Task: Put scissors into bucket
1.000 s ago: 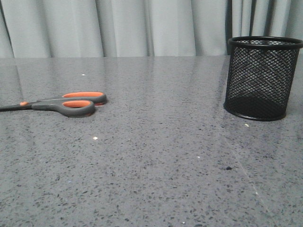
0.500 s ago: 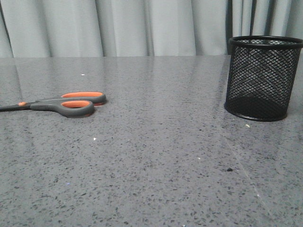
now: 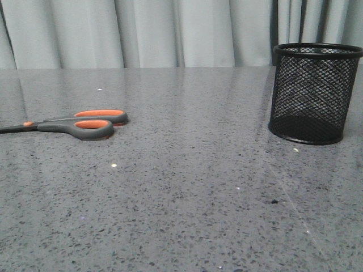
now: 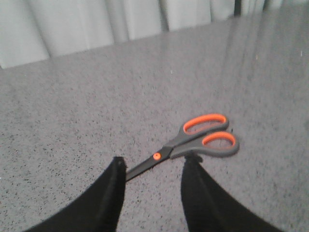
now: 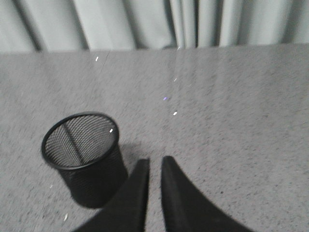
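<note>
The left gripper [image 4: 153,166] hangs above the table with its two black fingers spread apart and nothing between them; in its wrist view the gap frames the dark blades of the scissors [image 4: 193,143], which lie flat below. The right gripper [image 5: 154,166] has its fingers drawn nearly together, only a thin slit between them, and it holds nothing; the bucket [image 5: 83,154] stands upright just beside it.

In the front view neither arm shows. The scissors [image 3: 79,124] lie on the left of the grey speckled table [image 3: 187,187], handles pointing right, blades running off the left edge of the picture. The black mesh bucket [image 3: 313,93] stands far right, well apart from them, and looks empty.

The step in hand appears to be the approach for the pick-up, with no contact made yet. The next move likely calls for the left gripper to descend over the blades or pivot and close squarely, since thin flat metal on a smooth top may slip.
</note>
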### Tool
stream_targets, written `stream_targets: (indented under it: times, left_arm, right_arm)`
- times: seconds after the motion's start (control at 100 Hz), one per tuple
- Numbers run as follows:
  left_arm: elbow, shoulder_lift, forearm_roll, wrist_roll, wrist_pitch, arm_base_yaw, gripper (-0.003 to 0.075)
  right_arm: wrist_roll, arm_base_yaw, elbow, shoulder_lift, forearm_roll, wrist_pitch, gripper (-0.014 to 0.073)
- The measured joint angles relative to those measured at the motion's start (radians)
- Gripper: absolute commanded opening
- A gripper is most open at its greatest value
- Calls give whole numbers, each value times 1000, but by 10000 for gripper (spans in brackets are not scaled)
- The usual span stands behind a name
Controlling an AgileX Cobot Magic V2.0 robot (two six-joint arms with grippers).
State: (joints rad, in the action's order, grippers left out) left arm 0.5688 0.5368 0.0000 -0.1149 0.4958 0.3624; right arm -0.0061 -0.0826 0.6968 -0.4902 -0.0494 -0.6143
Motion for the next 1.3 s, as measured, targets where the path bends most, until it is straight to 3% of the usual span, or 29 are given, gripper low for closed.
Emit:
stream_targets:
  times: [0.08, 0.18, 0.4, 0.57, 0.89, 1.08, 1.3]
  left_arm:
    - [95, 133, 16, -89, 108, 22, 358]
    - [207, 281, 20, -223, 239, 36, 358]
    - [456, 572, -82, -608, 514, 38, 357]
    - [588, 726, -137, -819, 567, 38, 357]
    - [699, 958, -150, -946, 605, 38, 357]
    - [700, 1022, -140, -1058, 607, 38, 357]
    - [700, 1060, -124, -1084, 560, 38, 357]
  right_arm:
    - [-3, -34, 38, -47, -5, -30, 438]
    - [-8, -68, 57, -87, -17, -36, 544]
    - [-11, -84, 61, -114, -22, -30, 528]
    - [-16, -88, 63, -114, -22, -5, 528]
    - [-37, -88, 63, -114, -22, -1, 528]
    - [-43, -106, 63, -114, -22, -1, 528]
    - [-46, -160, 63, -114, -22, 31, 528]
